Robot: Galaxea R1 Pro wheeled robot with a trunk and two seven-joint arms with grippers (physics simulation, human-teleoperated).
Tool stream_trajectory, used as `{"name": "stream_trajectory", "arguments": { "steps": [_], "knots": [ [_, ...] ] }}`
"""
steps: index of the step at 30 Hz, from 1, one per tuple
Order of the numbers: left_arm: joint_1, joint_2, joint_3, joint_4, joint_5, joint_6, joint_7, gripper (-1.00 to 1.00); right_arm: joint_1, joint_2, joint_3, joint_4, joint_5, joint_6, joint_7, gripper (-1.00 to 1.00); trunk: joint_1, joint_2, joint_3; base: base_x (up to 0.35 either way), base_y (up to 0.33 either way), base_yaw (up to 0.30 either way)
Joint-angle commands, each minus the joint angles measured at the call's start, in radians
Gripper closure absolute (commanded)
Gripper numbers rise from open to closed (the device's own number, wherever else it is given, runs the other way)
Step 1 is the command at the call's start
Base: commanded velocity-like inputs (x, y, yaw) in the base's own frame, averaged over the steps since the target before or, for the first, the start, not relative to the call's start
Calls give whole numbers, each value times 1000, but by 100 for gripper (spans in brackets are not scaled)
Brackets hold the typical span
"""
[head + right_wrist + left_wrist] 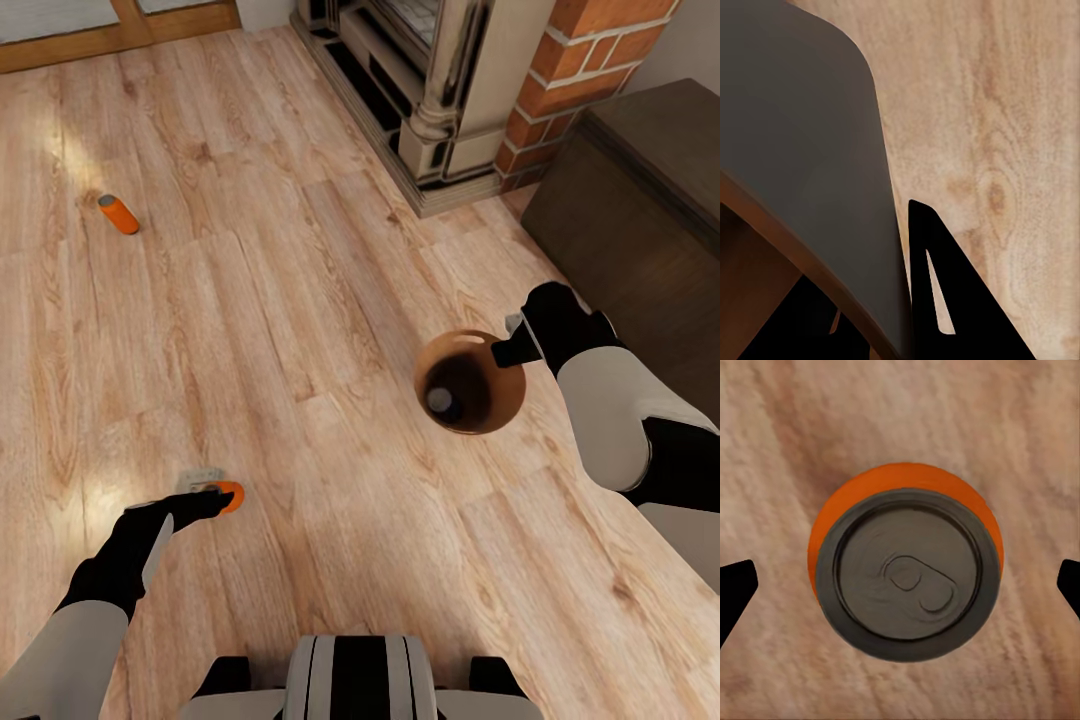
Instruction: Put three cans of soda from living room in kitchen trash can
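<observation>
Item: soda can (906, 574), orange body, grey metal top with pull tab. It is found upright on the light wood plank floor (300, 300), directly beneath the left gripper (205, 490); in the left wrist view the lid is seen end-on, centred between the two dark fingertips (736, 592), which are spread wide and clear of the can on both sides.

Handling, as judged: the can is taken to be light, rigid and thin-walled, its painted side smooth and likely slippery. A hold across the cylindrical wall, somewhat below the rim, is advised; excess squeeze is to be avoided, as is a push that would tip it.

Second can (119, 214): standing upright, well apart.

Third can (440, 401): its grey top is seen inside the trash can (500, 395).

Trash can: round, glossy brown, dark inside; its rim is pinched by the right gripper (512, 345), one finger inside the wall and one outside.

Also recorded: brick fireplace (560, 80), dark cabinet (640, 200).
</observation>
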Motion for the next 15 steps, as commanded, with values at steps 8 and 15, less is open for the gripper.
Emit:
{"name": "stream_trajectory", "arguments": {
  "steps": [8,15],
  "knots": [
    [1,-1,-1,-6,0,-1,-2,-100,0,1,-2,0,41,2,3,100,0,0,-8,0,0,0],
    [2,-1,0,-2,0,0,-1,-100,0,1,-4,1,54,2,3,100,15,-28,-27,0,0,0]
  ]
}}
